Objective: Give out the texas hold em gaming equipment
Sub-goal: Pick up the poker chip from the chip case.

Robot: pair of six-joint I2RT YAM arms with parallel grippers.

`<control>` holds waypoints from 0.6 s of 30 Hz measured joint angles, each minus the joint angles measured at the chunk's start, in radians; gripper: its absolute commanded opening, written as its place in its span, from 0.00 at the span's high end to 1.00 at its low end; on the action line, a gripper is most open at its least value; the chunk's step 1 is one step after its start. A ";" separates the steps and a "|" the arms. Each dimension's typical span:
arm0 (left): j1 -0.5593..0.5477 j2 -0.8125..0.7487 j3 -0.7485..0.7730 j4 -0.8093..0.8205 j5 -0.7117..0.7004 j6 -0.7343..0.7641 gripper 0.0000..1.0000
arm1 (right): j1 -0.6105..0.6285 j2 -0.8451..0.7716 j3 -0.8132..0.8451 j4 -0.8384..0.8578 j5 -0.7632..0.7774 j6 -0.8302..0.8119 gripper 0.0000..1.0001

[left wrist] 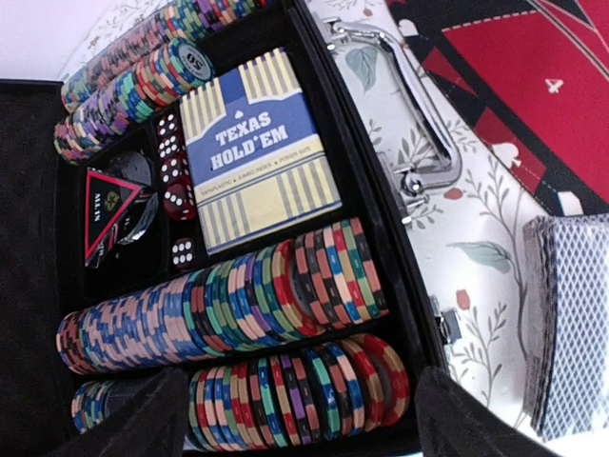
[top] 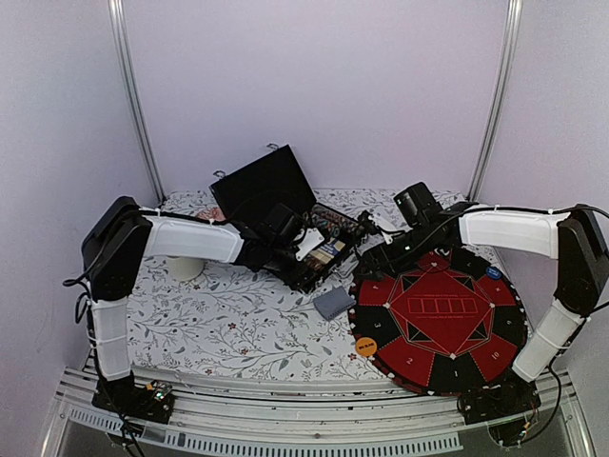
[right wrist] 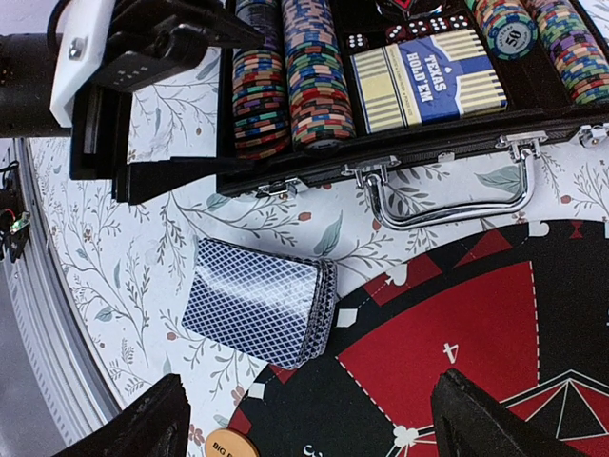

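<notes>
Hands hang empty on both arms over a Texas hold 'em set. The left hand, fingers spread wide and gripping nothing, hovers above the rows of poker chips standing on edge in the open black case. The case sits toward the bench's far edge, about midway along it. Between the chip rows lie a boxed pack and red dice.

The right hand, equally open and empty, is poised over a loose deck of cards. It lies face down on the bench between the case's handle and the rim of the red-and-black poker mat, which fills the bench's right side. An orange button disc rests on the mat's left rim.

The chips look stiff, smooth and dense. A short stack is probably best pinched across its end faces, along the row, whose long axis runs square to the case's handle side.

The deck is likely light and slippery and apt to shear sideways. A squeeze across its long edges, low on the stack, seems the safer hold. Its long axis runs roughly alongside the case's handle side, slightly skewed.
</notes>
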 measured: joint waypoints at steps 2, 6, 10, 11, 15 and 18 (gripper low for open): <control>0.000 0.005 0.011 -0.008 -0.016 0.000 0.22 | 0.000 -0.001 -0.003 -0.001 0.000 0.000 0.10; 0.000 0.014 0.018 -0.025 -0.041 0.000 0.22 | 0.000 -0.003 -0.003 -0.003 0.000 0.000 0.10; 0.000 0.024 0.019 -0.045 -0.063 0.001 0.19 | 0.000 -0.004 -0.003 -0.003 0.000 -0.001 0.10; 0.000 0.024 0.018 -0.051 -0.067 0.000 0.19 | 0.000 -0.004 -0.003 -0.003 0.000 -0.001 0.10; 0.000 0.024 0.019 -0.054 -0.072 0.000 0.21 | 0.000 -0.004 -0.003 -0.003 0.000 -0.003 0.10; 0.000 0.024 0.023 -0.063 -0.080 0.000 0.25 | 0.000 -0.004 -0.003 -0.003 0.000 -0.003 0.10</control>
